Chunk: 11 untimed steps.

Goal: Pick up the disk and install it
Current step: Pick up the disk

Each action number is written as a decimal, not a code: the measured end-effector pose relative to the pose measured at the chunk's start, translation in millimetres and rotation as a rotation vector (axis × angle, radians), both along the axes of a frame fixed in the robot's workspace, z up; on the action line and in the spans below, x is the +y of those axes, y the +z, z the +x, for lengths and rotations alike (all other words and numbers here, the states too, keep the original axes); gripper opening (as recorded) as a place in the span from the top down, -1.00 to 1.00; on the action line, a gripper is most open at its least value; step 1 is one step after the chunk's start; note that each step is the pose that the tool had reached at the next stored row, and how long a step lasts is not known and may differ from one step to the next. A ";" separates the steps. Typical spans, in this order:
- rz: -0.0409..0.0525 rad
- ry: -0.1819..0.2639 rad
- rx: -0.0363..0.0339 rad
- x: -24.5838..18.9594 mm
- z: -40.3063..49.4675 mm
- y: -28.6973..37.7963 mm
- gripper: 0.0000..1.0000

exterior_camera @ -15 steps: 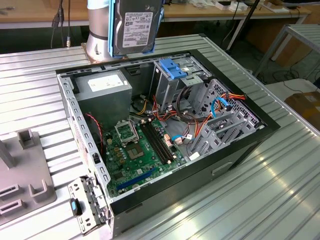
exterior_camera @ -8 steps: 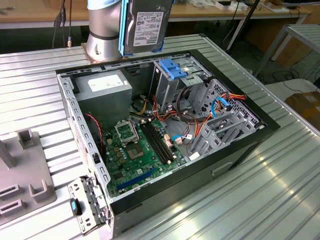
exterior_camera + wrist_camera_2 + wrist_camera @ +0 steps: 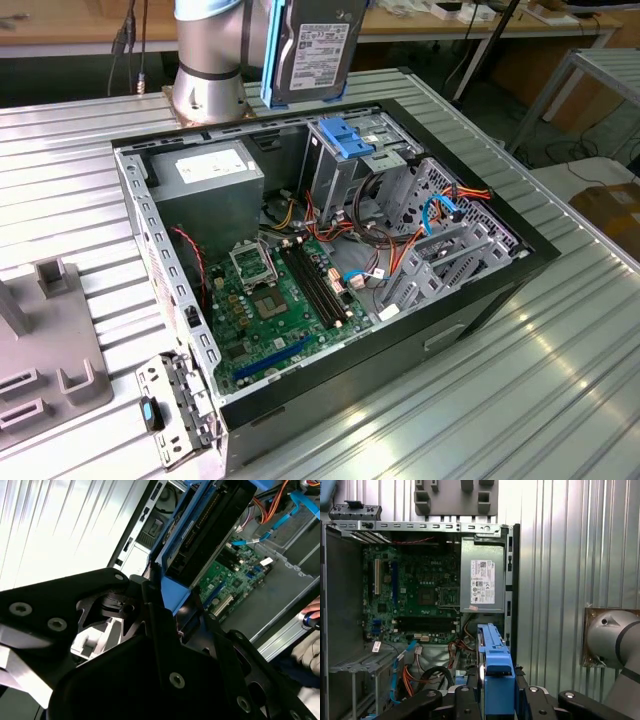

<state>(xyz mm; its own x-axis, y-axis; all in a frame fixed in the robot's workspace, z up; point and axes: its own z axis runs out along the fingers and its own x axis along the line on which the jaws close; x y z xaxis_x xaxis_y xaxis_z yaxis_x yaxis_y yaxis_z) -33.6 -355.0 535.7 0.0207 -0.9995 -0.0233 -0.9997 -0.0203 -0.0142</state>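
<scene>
the pick-up is judged done, and the install is the step in hand. the disk (image 3: 312,50) is held in the air, upright on edge, with its white label turned to the exterior view. it hangs above the far rim of the open computer case (image 3: 135,215), just beside the arm's base (image 3: 205,60), and no part of it is seen touching the case.

the jaws are clenched on the disk. in the first wrist view the gripper (image 3: 496,700) is closed around the blue-railed edge of the disk (image 3: 495,672), with black fingers (image 3: 465,702) pressed to either side and no gap to be made out. the motherboard (image 3: 420,590) and power supply (image 3: 482,582) are seen beyond it. in the second wrist view the gripper (image 3: 162,597) is seen grasping the blue rail at one end, and the disk (image 3: 210,525) stretches away over the board.

the drive bay (image 3: 345,140) with its blue latch is taken as the likely seat. seating there calls for the rails to be lined up squarely with the bay's guides, and for the loose cables (image 3: 450,210) nearby to be kept clear.
</scene>
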 end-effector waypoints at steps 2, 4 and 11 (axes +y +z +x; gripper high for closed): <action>0.0001 0.000 0.0000 0.0 8.4 0.0 0.26; 0.0000 0.000 0.0000 0.3 15.0 0.0 0.26; 0.0001 0.000 0.0000 -7.5 15.2 0.0 0.26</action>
